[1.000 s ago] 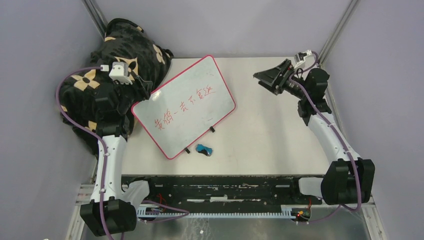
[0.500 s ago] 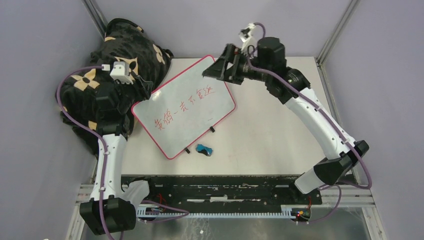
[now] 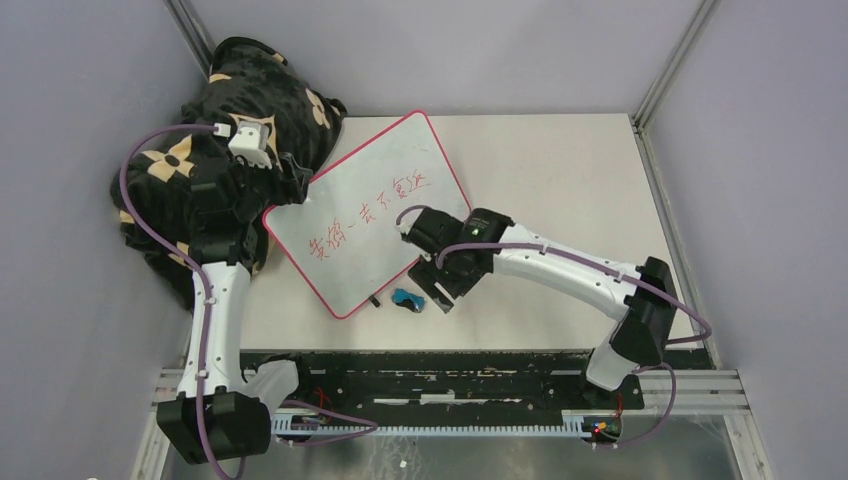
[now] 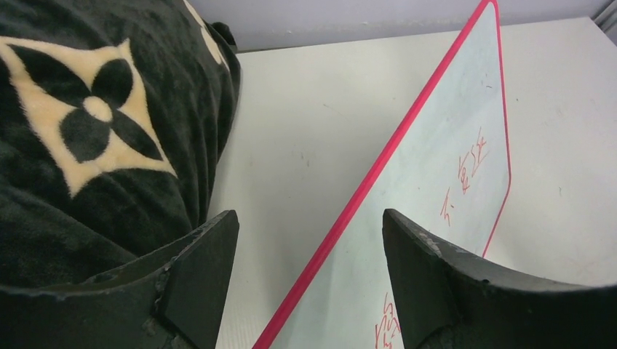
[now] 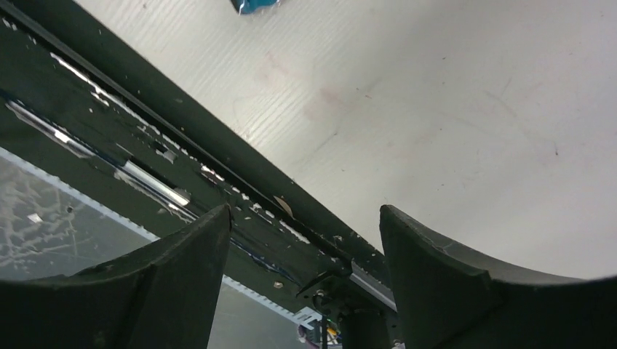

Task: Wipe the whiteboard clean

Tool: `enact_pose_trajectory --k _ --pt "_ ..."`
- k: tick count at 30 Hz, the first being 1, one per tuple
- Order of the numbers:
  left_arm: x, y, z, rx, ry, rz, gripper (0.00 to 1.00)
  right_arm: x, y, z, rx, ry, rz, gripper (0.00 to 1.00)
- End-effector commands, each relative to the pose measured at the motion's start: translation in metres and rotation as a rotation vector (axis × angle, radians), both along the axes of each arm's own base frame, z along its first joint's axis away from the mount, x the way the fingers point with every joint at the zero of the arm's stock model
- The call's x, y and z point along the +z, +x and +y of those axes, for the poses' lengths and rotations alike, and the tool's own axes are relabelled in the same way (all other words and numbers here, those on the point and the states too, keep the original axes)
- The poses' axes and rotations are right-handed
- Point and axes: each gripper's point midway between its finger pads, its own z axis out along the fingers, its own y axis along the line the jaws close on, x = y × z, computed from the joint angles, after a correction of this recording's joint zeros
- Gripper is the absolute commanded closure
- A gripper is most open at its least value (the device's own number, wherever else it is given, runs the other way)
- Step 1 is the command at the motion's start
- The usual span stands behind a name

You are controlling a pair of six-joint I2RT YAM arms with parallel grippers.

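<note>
The whiteboard (image 3: 395, 155) lies tilted on the table, white with a red-pink rim and red handwriting (image 3: 365, 215) across it. In the left wrist view its rim (image 4: 378, 174) runs between my open left gripper's (image 4: 309, 222) jaws. In the top view the left gripper (image 3: 288, 192) is at the board's left edge. The small blue-and-black eraser block (image 3: 407, 298) lies just off the board's near edge. My right gripper (image 3: 438, 290) hovers open and empty right beside it, pointing at the near table edge. The eraser shows at the top of the right wrist view (image 5: 255, 6).
A black blanket with tan flower marks (image 3: 230, 120) is heaped at the table's left, close to the left arm, and fills the left of the left wrist view (image 4: 94, 138). A black rail (image 3: 430, 365) runs along the near table edge, seen under the right gripper (image 5: 145, 138).
The right arm swung from the far right across the board's far corner and down to the near side beside the eraser. The left arm shifted only slightly.
</note>
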Motion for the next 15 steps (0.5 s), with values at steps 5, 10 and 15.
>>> enact_pose_trajectory --k 5,10,15 --pt "0.020 -0.005 -0.018 -0.130 0.047 -0.057 0.19 -0.009 -0.011 0.029 0.131 0.130 -0.058 0.24" --pt "0.020 -0.001 -0.016 -0.116 0.040 -0.061 0.19 -0.029 -0.005 0.059 0.206 0.170 -0.049 0.27" --pt "0.028 -0.002 -0.013 -0.099 0.050 -0.083 0.19 -0.044 0.004 0.085 0.288 0.172 -0.040 0.35"
